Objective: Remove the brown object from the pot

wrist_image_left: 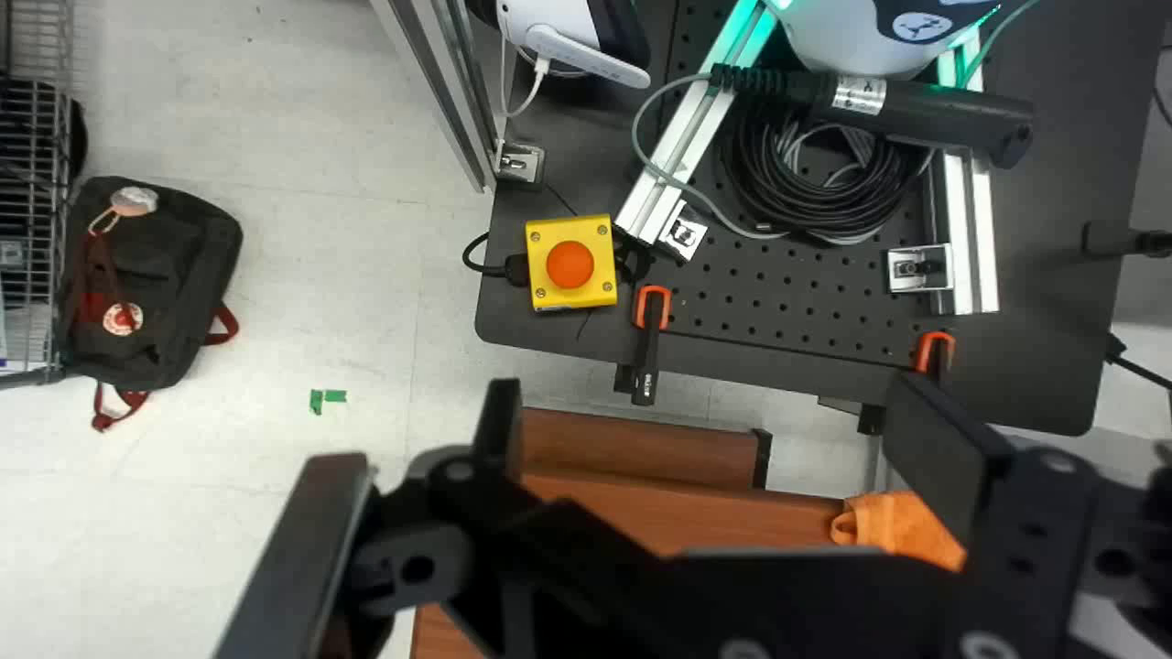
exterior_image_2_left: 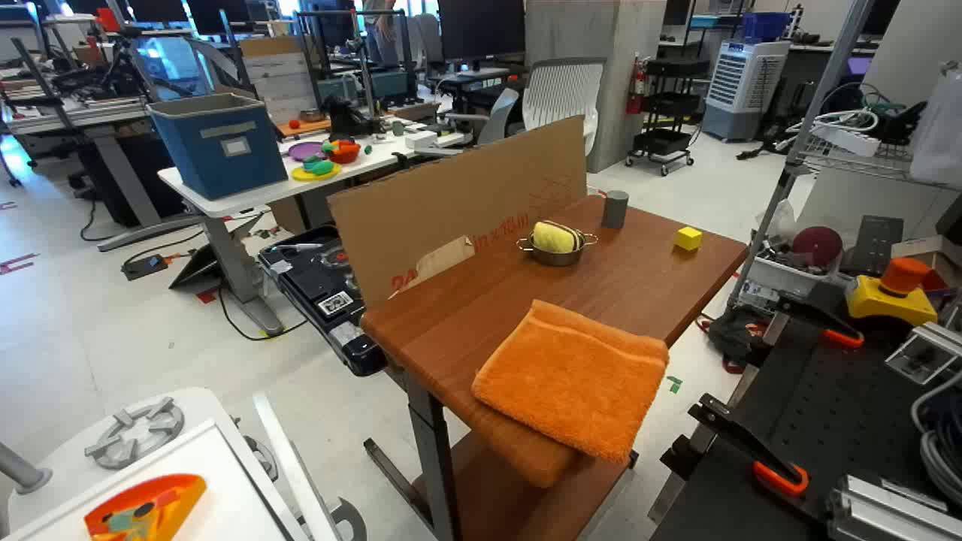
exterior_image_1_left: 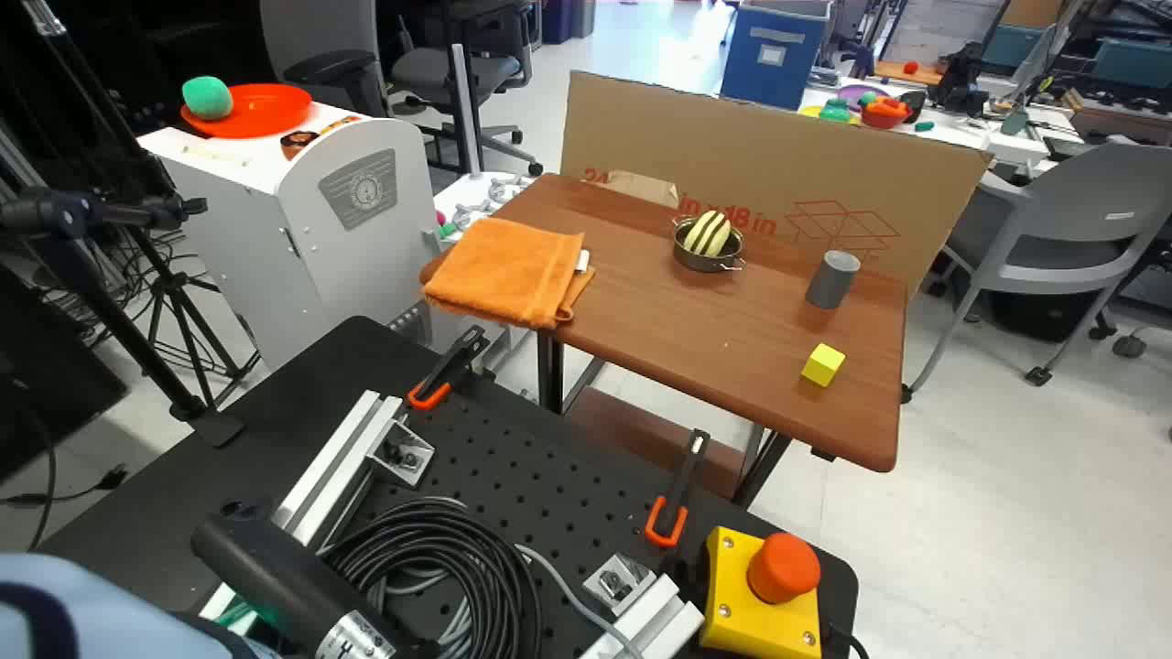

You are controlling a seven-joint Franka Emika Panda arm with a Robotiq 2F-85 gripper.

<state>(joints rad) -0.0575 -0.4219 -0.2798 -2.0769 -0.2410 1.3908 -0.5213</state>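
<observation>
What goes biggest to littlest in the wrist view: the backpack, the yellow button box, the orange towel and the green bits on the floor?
1. Backpack
2. Yellow button box and orange towel: can't rank these two, because the robot's fingers hide part of the towel
3. Green bits

Reads "24" and "in x 18 in" in red on the cardboard panel in an exterior view. Too small to decipher on the white label of the blue storage bin.
</observation>
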